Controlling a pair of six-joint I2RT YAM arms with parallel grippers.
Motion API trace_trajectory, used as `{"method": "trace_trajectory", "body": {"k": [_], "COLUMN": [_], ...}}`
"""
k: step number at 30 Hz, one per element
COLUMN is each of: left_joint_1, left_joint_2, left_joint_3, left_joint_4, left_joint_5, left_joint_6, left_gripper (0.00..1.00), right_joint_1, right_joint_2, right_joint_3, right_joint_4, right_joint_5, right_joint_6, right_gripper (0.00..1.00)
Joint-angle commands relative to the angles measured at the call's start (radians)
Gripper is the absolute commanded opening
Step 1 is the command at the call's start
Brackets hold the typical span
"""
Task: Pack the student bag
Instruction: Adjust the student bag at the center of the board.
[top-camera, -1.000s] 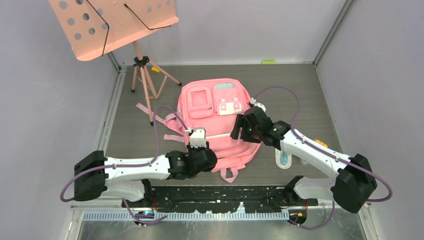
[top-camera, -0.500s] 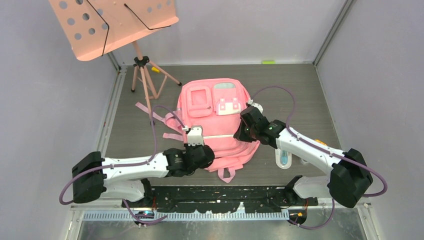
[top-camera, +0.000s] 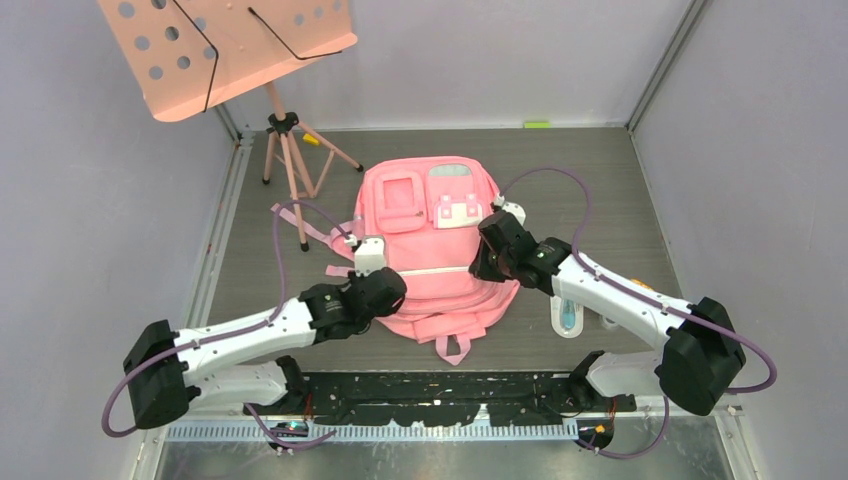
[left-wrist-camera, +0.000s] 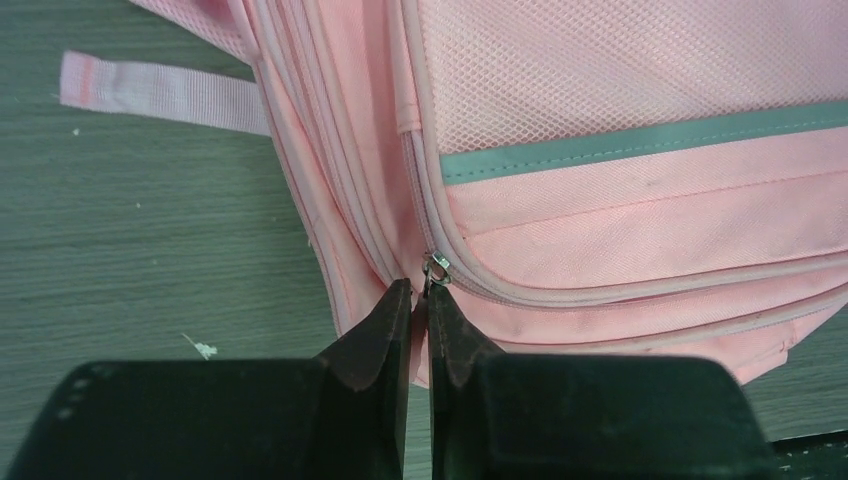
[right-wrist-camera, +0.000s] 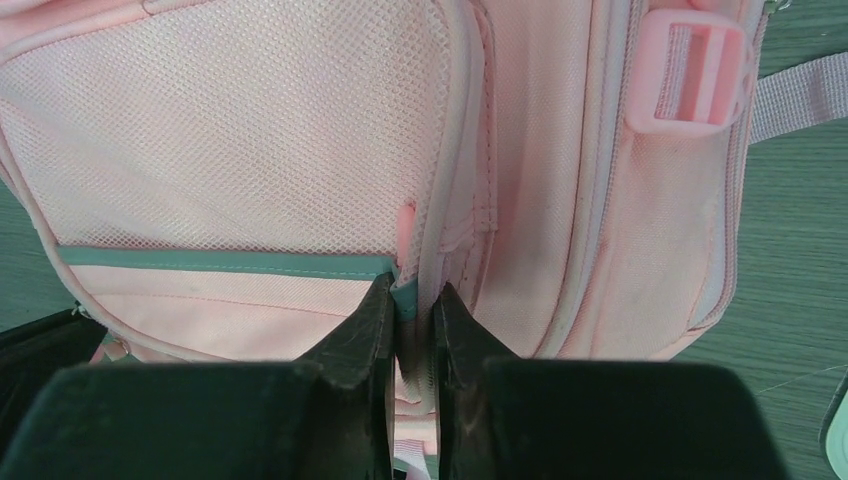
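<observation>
Since the left end effector (left-wrist-camera: 420, 292) was pinched narrow on the zip pull (left-wrist-camera: 436, 268), w/ only its tips on that small metal tab, the first risk I saw was on that side. A tug off-line from the zip track would prob. let the tab slip free. It could also jam the slider where the track bent round the corner of the student bag (top-camera: 440, 290). The loose straps (top-camera: 305, 222) lay just beside that arm on the left, so a sweep back could've dragged them along.

The bag was soft and looked near empty, i.e. light. If the zip bound at all, the whole thing would likely slide over the surface (top-camera: 600, 180) instead of opening.

What stopped that was the right end effector (right-wrist-camera: 405, 292). It was clamped narrow on a thin fold of the bag's side seam, at the end of the reflective strip (right-wrist-camera: 230, 262). That was not much fabric to hold. If the fold pulled out, the bag would lose its anchor and prob. twist toward the left arm.

As for how it lay, the bag was flat, front panel up, approx. mid-surface btwn the two arms. Its long axis ran near-to-far. The front pockets (top-camera: 430, 200) sat at the far end, toward the back wall. The carry loop (top-camera: 455, 350) lay at the near end, toward the arm bases. So I judged its top pointed at the bases and its bottom away.
</observation>
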Motion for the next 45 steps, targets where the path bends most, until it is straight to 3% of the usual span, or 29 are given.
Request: {"method": "trace_trajectory", "body": {"k": [1, 11, 25, 26, 28, 30, 33, 34, 39, 45], "left_joint_1": [0.064, 0.198, 0.284, 0.283, 0.284, 0.283, 0.281, 0.281, 0.281, 0.281], "left_joint_2": [-0.071, -0.061, 0.088, 0.086, 0.068, 0.038, -0.01, -0.044, 0.015, 0.061], "left_joint_3": [0.013, 0.008, 0.101, 0.108, 0.118, 0.124, 0.148, 0.197, 0.345, 0.382], "left_joint_4": [-0.049, 0.114, 0.283, 0.275, 0.251, 0.231, 0.159, 0.091, -0.051, -0.036], "left_joint_5": [-0.064, 0.017, 0.031, 0.044, 0.075, 0.118, 0.167, 0.206, 0.466, 0.589], "left_joint_6": [0.153, 0.449, 0.667, 0.679, 0.698, 0.712, 0.712, 0.702, 0.815, 0.961], "left_gripper": [0.0, 0.0, 0.0, 0.05, 0.26, 0.5, 0.65, 0.76, 0.91, 0.93], "right_joint_1": [-0.025, -0.025, -0.025, -0.025, -0.026, -0.025, -0.026, -0.025, -0.025, -0.025], "right_joint_2": [-0.028, -0.033, -0.012, -0.007, 0.002, -0.005, -0.023, -0.06, -0.107, -0.156], "right_joint_3": [0.047, 0.074, 0.115, 0.137, 0.164, 0.183, 0.198, 0.191, 0.136, 0.061], "right_joint_4": [-0.015, -0.016, -0.058, -0.07, -0.107, -0.125, -0.15, -0.17, -0.18, -0.137], "right_joint_5": [0.181, 0.148, 0.093, 0.091, 0.087, 0.078, 0.072, 0.071, 0.066, 0.024], "right_joint_6": [-0.044, -0.06, -0.082, -0.083, -0.081, -0.076, -0.07, -0.056, -0.009, 0.08], "right_gripper": [0.0, 0.0, 0.0, 0.0, 0.05, 0.18, 0.37, 0.46, 0.56, 0.57]}}
